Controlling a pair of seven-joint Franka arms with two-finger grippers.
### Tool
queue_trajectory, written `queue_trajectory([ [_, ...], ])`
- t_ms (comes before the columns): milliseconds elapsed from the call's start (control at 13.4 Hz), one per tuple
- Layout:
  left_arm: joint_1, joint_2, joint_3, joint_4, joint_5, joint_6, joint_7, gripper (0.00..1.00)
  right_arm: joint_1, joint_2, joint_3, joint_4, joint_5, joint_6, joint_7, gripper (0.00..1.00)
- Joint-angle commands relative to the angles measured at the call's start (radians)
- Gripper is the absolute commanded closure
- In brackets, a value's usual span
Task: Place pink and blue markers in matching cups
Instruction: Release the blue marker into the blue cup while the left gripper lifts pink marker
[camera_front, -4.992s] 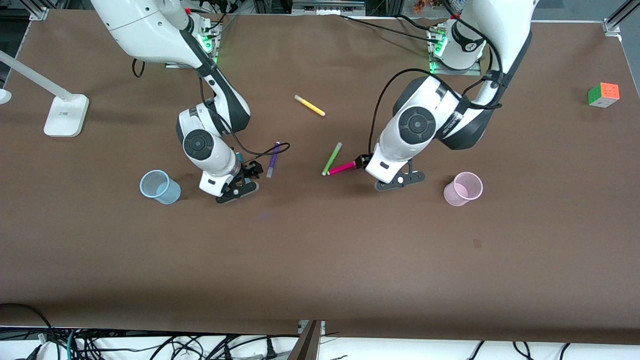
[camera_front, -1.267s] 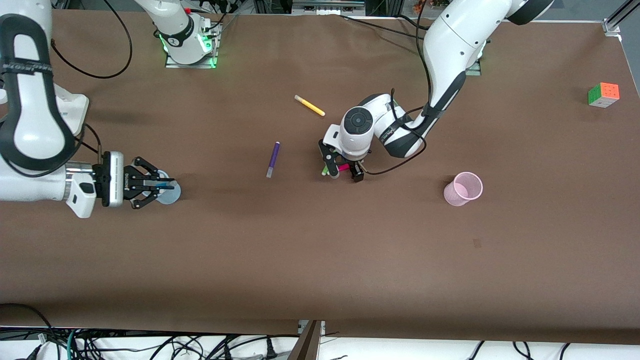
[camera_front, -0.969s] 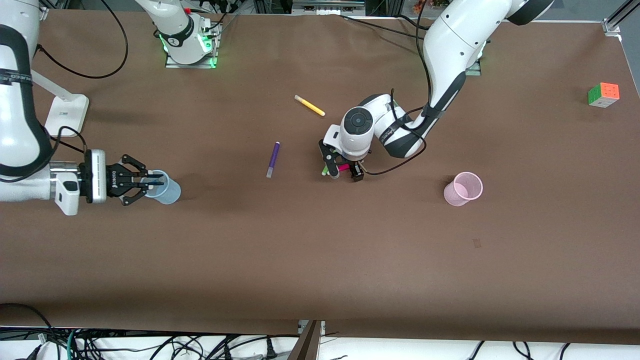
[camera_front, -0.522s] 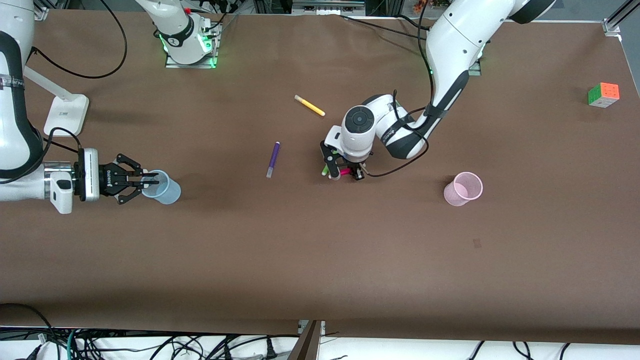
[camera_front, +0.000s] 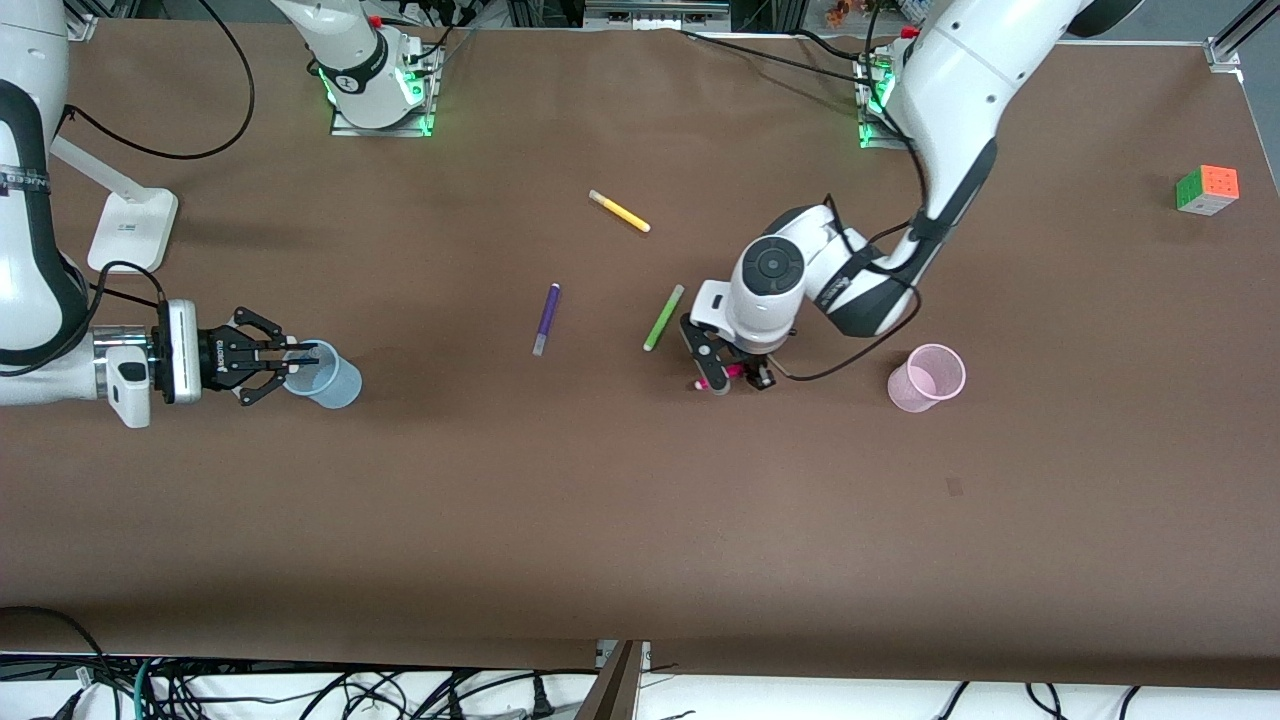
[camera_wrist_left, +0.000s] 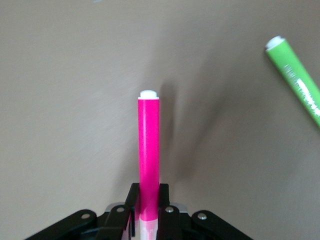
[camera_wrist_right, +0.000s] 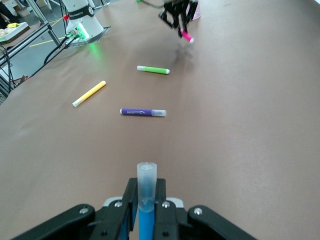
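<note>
My left gripper (camera_front: 728, 376) is shut on the pink marker (camera_front: 712, 381) and holds it over bare table between the green marker (camera_front: 663, 317) and the pale pink cup (camera_front: 927, 377). In the left wrist view the pink marker (camera_wrist_left: 149, 150) sticks out from between the shut fingers of the left gripper (camera_wrist_left: 148, 196). My right gripper (camera_front: 285, 362) is shut on the blue marker (camera_wrist_right: 147, 182) and holds it tilted over the light blue cup (camera_front: 325, 375). The cup is out of sight in the right wrist view.
A purple marker (camera_front: 545, 319) and a yellow marker (camera_front: 619, 211) lie mid-table. A white lamp base (camera_front: 132, 232) stands at the right arm's end. A colour cube (camera_front: 1207, 189) sits at the left arm's end.
My left gripper has lifted the pink marker away from the green marker and carried it toward the pink cup. My right gripper has lifted the blue marker and carried it over to the blue cup.
</note>
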Motion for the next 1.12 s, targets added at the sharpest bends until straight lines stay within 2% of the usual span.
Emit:
queue_trajectory([
  [0,0.027,-0.116,-0.010,0.023,-0.058,-0.170,-0.007,1.00,-0.017,0.011,0.010,-0.022,0.027,-0.010,-0.023,0.97],
  [224,0.064,-0.160,-0.012,0.121,-0.059,-0.363,-0.002,1.00,-0.017,0.017,0.010,-0.024,0.027,-0.012,-0.024,0.90],
  [373,0.087,-0.186,-0.010,0.155,-0.059,-0.438,-0.005,1.00,-0.019,0.017,0.010,-0.024,0.027,-0.013,-0.007,0.67],
  [447,0.103,-0.205,-0.010,0.157,-0.060,-0.468,-0.012,1.00,-0.019,0.017,0.010,-0.024,0.027,-0.015,-0.004,0.16],
  [522,0.122,-0.228,-0.010,0.158,-0.062,-0.491,-0.042,1.00,-0.019,0.017,0.010,-0.020,0.027,-0.016,0.014,0.00],
  [671,0.153,-0.249,-0.010,0.175,-0.066,-0.534,-0.123,1.00,-0.020,0.008,0.010,-0.013,0.027,-0.016,0.110,0.00],
  [894,0.165,-0.249,-0.007,0.235,-0.072,-0.629,-0.324,1.00,-0.014,-0.041,0.013,-0.007,0.014,-0.013,0.380,0.00],
  [1043,0.176,-0.247,-0.004,0.242,-0.120,-0.647,-0.466,1.00,0.003,-0.064,0.018,0.016,-0.005,-0.004,0.549,0.00],
])
